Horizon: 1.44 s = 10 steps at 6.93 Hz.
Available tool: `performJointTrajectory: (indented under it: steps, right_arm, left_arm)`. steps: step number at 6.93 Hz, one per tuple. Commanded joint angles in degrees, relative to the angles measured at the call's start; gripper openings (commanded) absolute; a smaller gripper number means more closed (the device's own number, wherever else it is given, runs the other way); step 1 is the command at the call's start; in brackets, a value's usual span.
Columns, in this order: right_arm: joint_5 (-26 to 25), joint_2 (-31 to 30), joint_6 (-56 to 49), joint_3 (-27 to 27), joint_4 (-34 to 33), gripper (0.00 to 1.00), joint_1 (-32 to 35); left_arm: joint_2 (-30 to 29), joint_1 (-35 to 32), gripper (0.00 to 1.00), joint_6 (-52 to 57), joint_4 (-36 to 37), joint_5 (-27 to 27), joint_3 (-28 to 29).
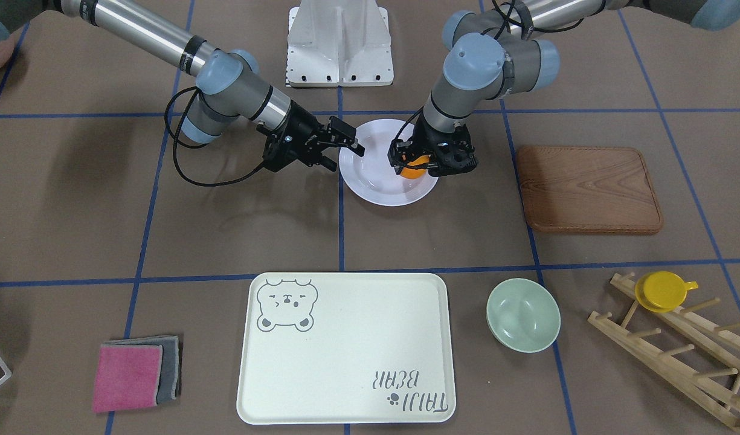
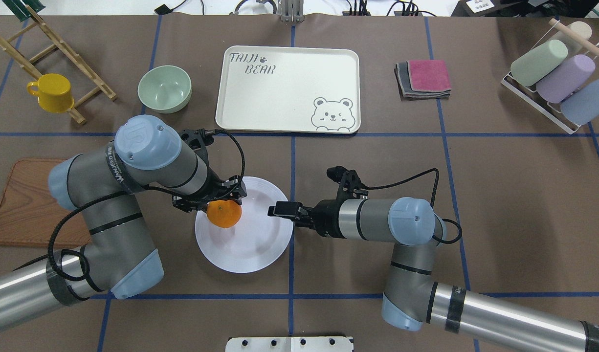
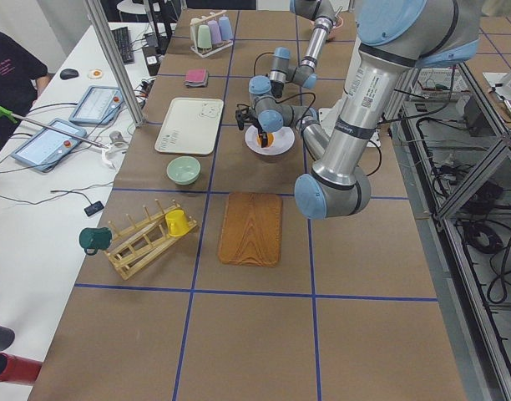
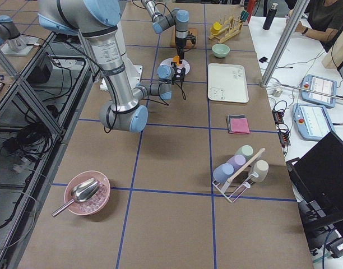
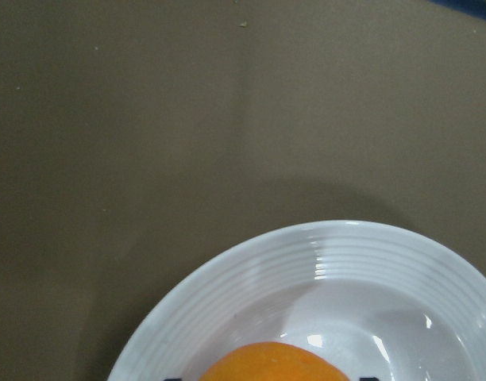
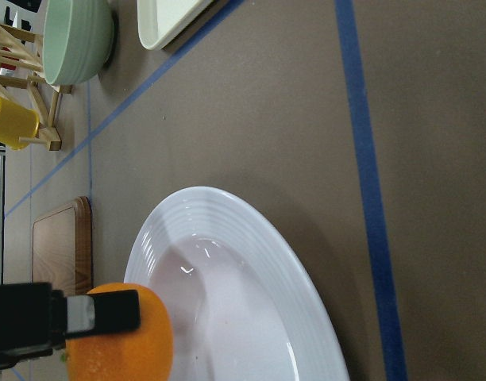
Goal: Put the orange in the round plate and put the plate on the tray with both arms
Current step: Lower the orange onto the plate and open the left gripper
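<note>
My left gripper (image 1: 417, 162) is shut on the orange (image 1: 414, 170) and holds it over the side of the round plate (image 1: 386, 188) nearest the wooden board. The overhead view shows the orange (image 2: 224, 214) above the plate's (image 2: 250, 244) left part. In the left wrist view the orange (image 5: 271, 363) sits at the bottom edge over the plate's sunken centre (image 5: 362, 309). My right gripper (image 1: 343, 148) is open and lies sideways at the plate's opposite rim, one finger over the rim. The cream tray (image 1: 345, 344) with the bear drawing lies beyond the plate, with nothing on it.
A brown wooden board (image 1: 587, 187) lies on my left. A pale-green bowl (image 1: 522, 314) and a wooden rack with a yellow cup (image 1: 662, 291) stand near the tray. Folded pink and grey cloths (image 1: 137, 374) and a rack of pastel cups (image 2: 558, 78) are on my right.
</note>
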Motion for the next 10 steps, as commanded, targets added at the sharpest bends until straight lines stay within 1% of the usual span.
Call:
performJointTrajectory:
  steps: [1,2,3,4,5,6,8,9,10]
  right_arm:
    - [-0.78,0.60,-0.60,-0.90,0.01,0.98,-0.35]
    - [-0.78,1.12,-0.61,-0.99,0.10,0.96,-0.44]
    - [-1.39,1.39,-0.78,-1.42,0.10,0.93,-0.87]
    - [-1.83,1.57,-0.96,-1.51,0.10,0.89,-1.14]
    - [-1.84,1.65,-0.96,-1.52,0.10,0.78,-1.23]
    - [-1.84,1.57,-0.96,-1.52,0.10,0.72,-1.23]
    - [-1.75,1.57,-0.96,-1.52,0.54,0.53,-1.23]
    - [-1.84,1.31,-0.87,-1.52,3.41,0.51,-1.14]
    - [-1.84,1.22,-0.78,-1.52,4.05,0.51,-1.14]
  left_arm:
    - [0.03,0.26,0.72,0.00,-0.10,0.00,0.13]
    - [-0.06,0.35,0.76,0.00,-0.10,-0.09,0.13]
    - [-0.15,0.70,0.89,0.18,-0.10,-0.09,0.13]
    - [-0.15,0.88,0.97,0.53,-0.19,-0.09,0.21]
    - [-0.15,0.88,0.97,0.62,-1.32,-0.09,0.30]
    - [0.20,0.79,0.97,0.71,-2.11,-0.26,0.21]
    - [0.29,0.44,0.97,0.88,-1.95,-0.61,-0.75]
    - [0.38,-0.08,0.97,0.97,-1.86,-0.62,-1.97]
    - [0.90,-1.74,0.97,0.97,-1.60,-2.36,-4.16]
